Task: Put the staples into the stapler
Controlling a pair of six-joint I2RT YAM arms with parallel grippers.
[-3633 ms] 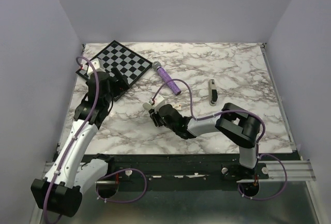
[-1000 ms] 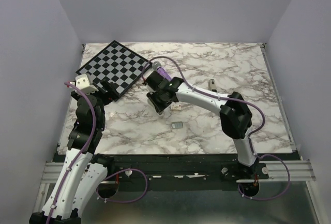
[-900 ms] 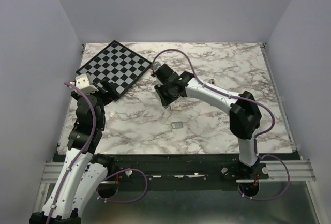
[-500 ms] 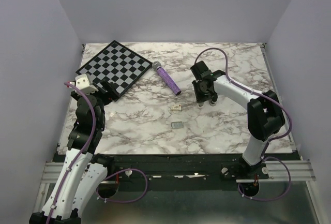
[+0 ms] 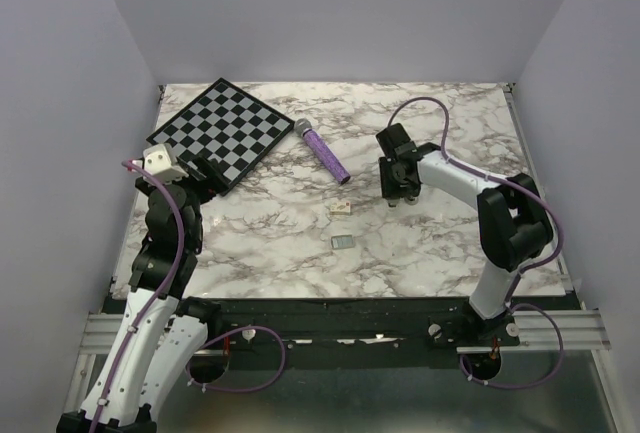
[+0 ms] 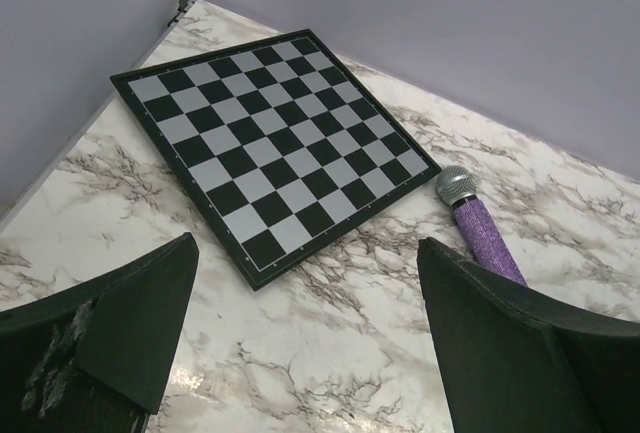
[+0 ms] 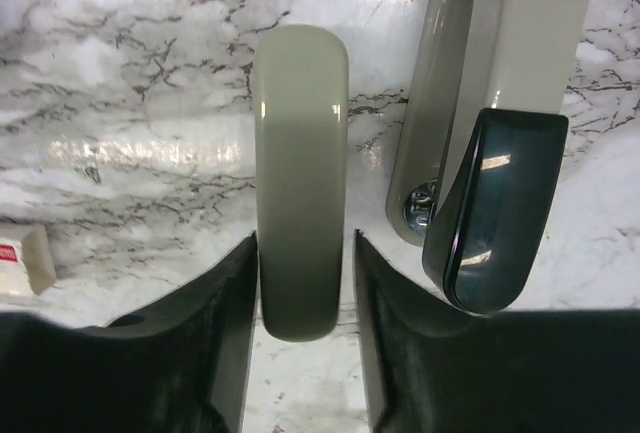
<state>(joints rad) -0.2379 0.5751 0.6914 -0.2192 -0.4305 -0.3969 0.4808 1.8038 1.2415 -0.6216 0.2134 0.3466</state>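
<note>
The staples lie flat on the marble table, a small grey block in the middle of its near half. No gripper touches them. Just beyond them, apart from them, sits a small cream box; the right wrist view shows a red label on it.

The stapler is to the right of the box and farther back, well apart from the staples. In the top view the right arm hides most of it. From the right wrist it shows as a cream body with a dark rounded end and a metal rivet. A separate cream bar with rounded ends lies alongside it. I cannot tell whether the bar belongs to the same stapler.

The right gripper is low over the table with its fingers on either side of the cream bar, very close to its edges. Whether they are pinching the bar or standing just clear of it cannot be told.

A purple microphone with a silver head lies slantwise beyond the box. Left of it, a black and grey chessboard fills the far left corner.

The left gripper hangs above the table near the chessboard's near corner, its jaws spread wide and holding nothing.
</note>
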